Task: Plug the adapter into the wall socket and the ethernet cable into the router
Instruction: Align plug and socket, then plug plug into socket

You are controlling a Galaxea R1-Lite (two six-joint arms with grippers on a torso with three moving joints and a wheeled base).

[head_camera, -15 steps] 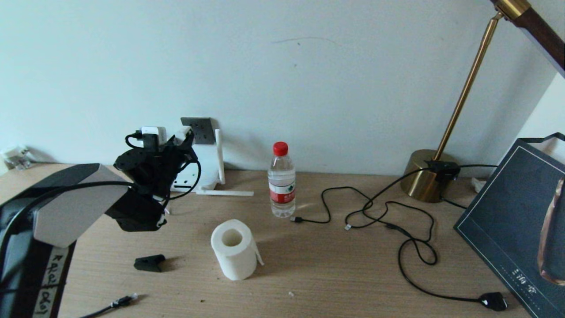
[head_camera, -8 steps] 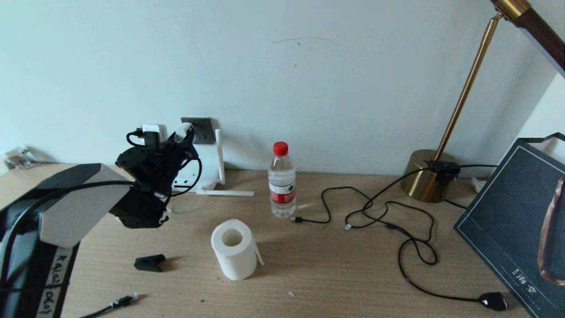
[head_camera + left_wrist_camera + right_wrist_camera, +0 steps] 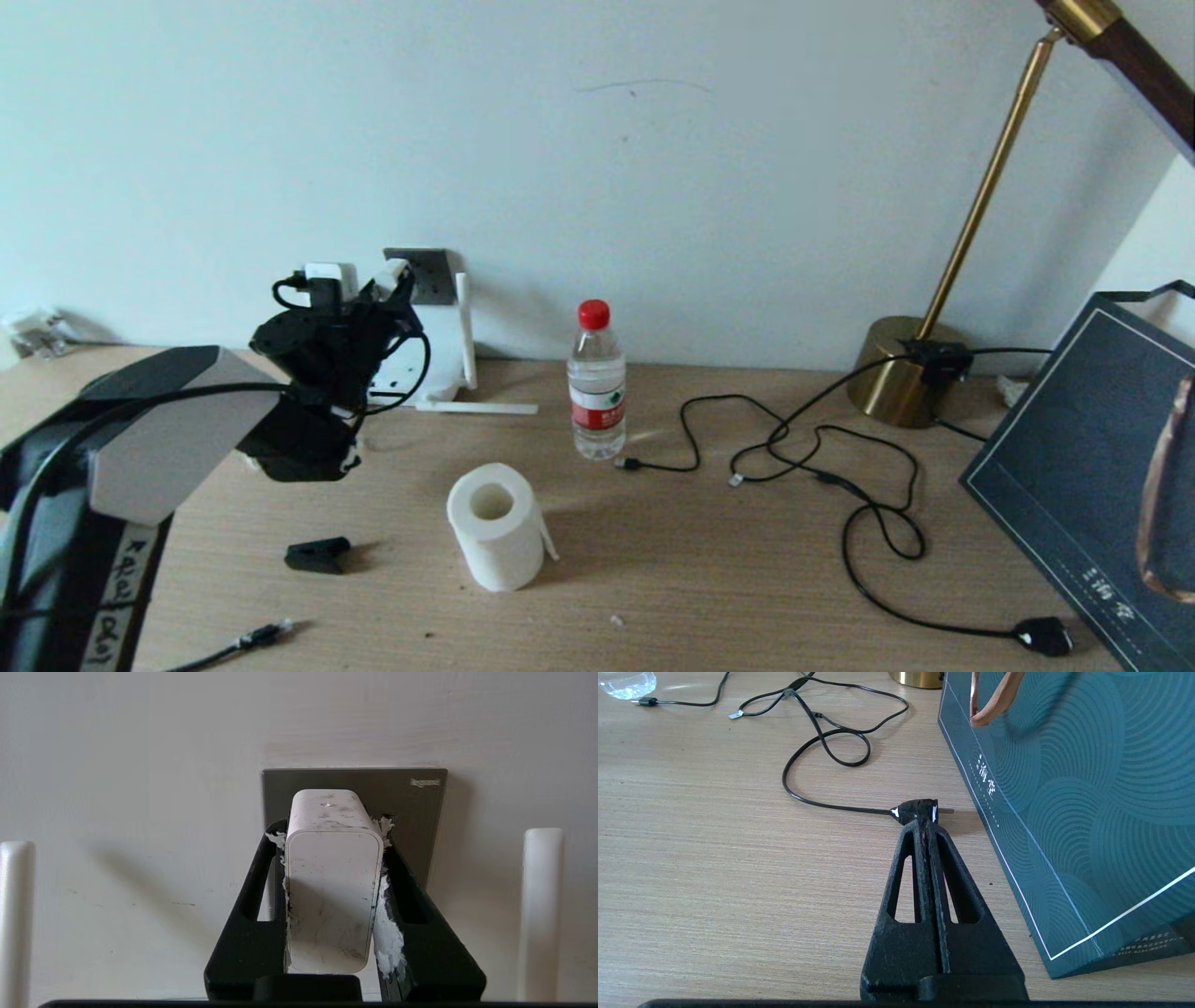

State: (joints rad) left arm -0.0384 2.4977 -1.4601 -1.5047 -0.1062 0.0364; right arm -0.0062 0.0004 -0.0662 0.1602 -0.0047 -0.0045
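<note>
Half done at most: my left gripper clamps the adapter against the socket, ethernet cable untouched.

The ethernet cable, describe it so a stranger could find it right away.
Look at the near left corner of the wooden desk, below the left arm. The ethernet cable is thin and black, and unlike the black cables by the lamp, it ends in a small clear clip.
</note>
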